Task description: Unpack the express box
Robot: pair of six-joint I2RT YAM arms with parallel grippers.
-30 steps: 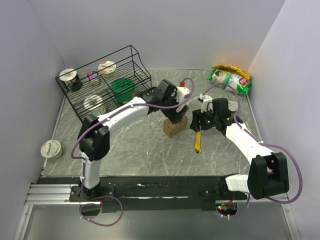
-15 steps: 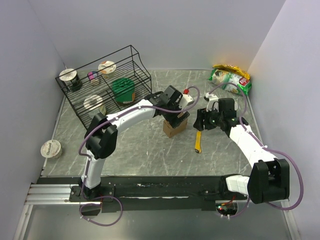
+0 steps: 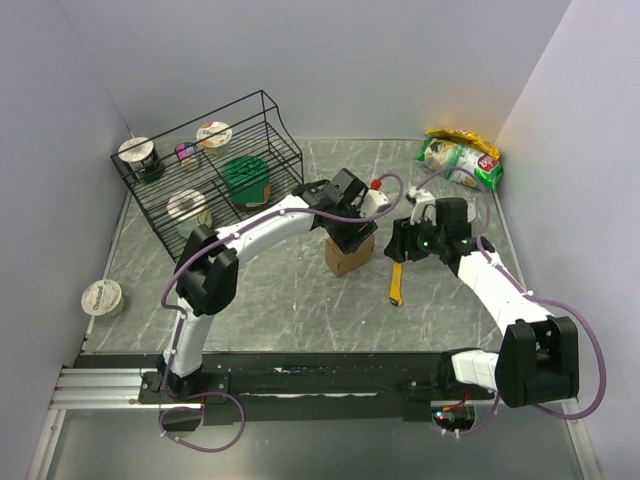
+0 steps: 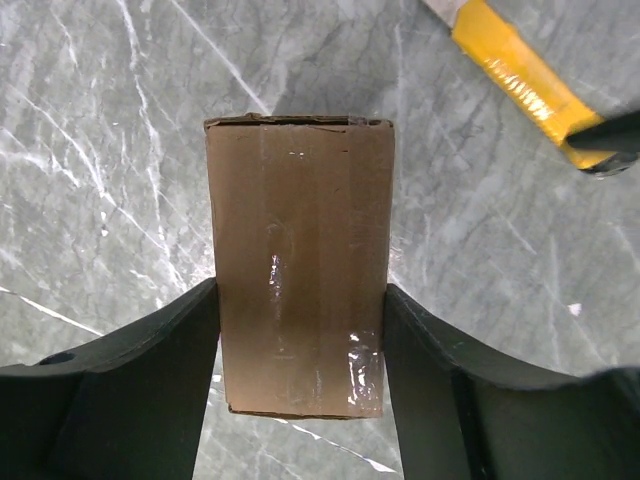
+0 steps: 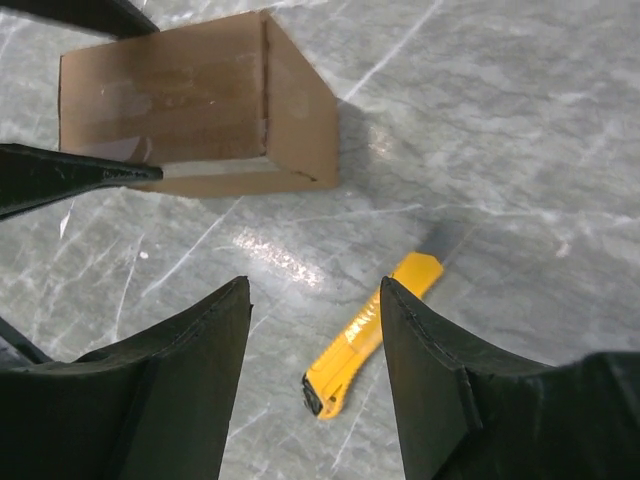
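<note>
At frame centre, my left gripper (image 4: 301, 290) clasps the express box (image 4: 298, 190), apparently pressing both its sides.

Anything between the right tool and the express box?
Nothing visible blocks it. The right tool hangs open over the yellow knife, which lies on the table clear of the express box. The left tool grips the box by two sides.

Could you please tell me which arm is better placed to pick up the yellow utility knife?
Right: the right tool hangs open over the yellow utility knife, while the left tool is occupied, gripping the express box on both sides.
</note>
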